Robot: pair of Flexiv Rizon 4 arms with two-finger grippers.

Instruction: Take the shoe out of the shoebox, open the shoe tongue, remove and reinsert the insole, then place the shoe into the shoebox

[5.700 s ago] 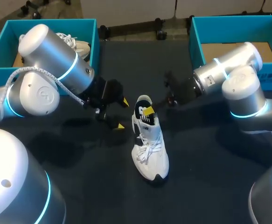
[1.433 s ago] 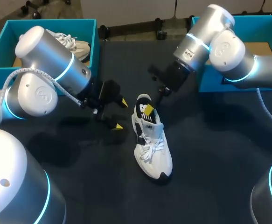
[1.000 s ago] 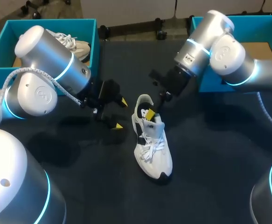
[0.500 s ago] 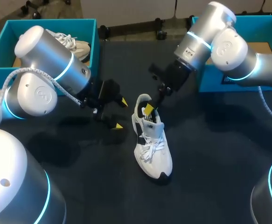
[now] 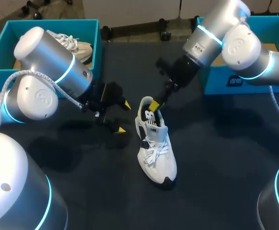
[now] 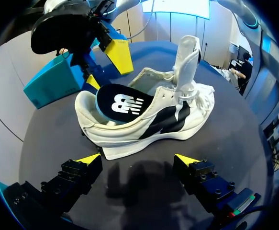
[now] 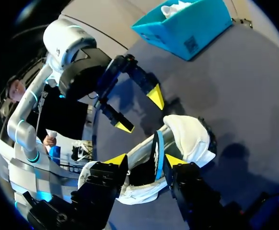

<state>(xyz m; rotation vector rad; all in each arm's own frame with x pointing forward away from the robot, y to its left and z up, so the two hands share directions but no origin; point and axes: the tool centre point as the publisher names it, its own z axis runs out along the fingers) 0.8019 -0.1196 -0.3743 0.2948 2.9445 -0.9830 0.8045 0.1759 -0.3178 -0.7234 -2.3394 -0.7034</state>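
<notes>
A white shoe (image 5: 154,146) lies on the black table, toe toward the front, tongue raised. Its dark insole (image 6: 120,103) with a white logo sticks up out of the heel opening. My right gripper (image 5: 152,106) hangs over the heel, open, and the thin insole (image 7: 156,154) stands edge-on between its spread fingers (image 7: 114,160) without being pinched. My left gripper (image 5: 122,117) stays just left of the shoe, wide open and empty. In the left wrist view the shoe (image 6: 149,112) lies side-on ahead of that gripper (image 6: 138,160).
A teal shoebox (image 5: 92,29) at the back left holds a second pale shoe (image 5: 78,46). Another teal shoebox (image 5: 200,29) stands at the back right behind my right arm.
My right gripper has opened and lifted a little up from the heel. The insole is left sticking out of the shoe. The left arm has not moved.
</notes>
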